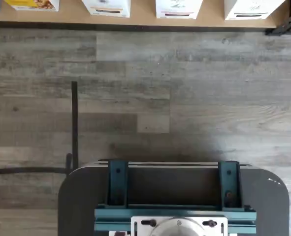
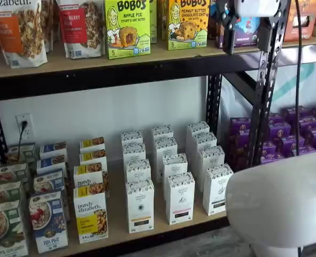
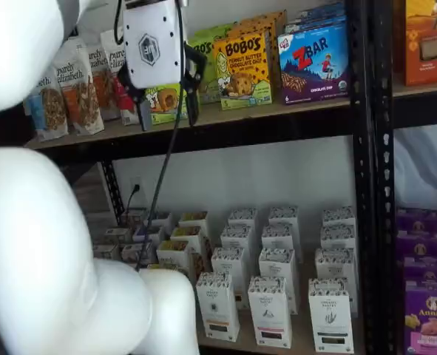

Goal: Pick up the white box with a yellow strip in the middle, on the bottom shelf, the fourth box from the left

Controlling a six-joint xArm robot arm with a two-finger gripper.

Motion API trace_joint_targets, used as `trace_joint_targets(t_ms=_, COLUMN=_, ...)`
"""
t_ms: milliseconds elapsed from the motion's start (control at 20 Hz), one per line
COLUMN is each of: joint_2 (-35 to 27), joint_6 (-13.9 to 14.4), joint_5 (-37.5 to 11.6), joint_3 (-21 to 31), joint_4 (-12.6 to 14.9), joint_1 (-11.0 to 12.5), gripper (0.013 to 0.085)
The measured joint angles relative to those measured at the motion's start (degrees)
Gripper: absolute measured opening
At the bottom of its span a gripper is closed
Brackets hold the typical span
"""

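While the gripper point(image 3: 165, 122) hangs up by the upper shelf point(image 3: 277, 111), fingers apart and empty, the white box point(image 2: 140, 206) stands well below it.
Bottom shelf point(image 2: 115, 227), front row, left to right: green box point(image 2: 2, 227); blue box point(image 2: 48, 220); yellow-panelled box point(image 2: 91, 214); white box, yellow strip low on front, upright; red-striped box point(image 2: 180, 198) just beside it; black-striped box point(image 2: 217, 189).
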State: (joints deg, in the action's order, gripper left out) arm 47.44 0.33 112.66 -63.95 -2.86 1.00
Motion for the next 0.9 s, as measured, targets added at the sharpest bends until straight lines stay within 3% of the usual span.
trace_joint_targets(t_ms=550, joint_2=1.6, joint_6=2.6, joint_5=-7.1, joint_3=6.3, joint_4=0.3, joint_1=-2.9, gripper=0.085)
trace_joint_targets(t_ms=900, joint_2=1.9, joint_6=5.6, joint_5=-11.7, joint_3=10.9, joint_4=2.7, joint_1=-6.5, gripper=0.085)
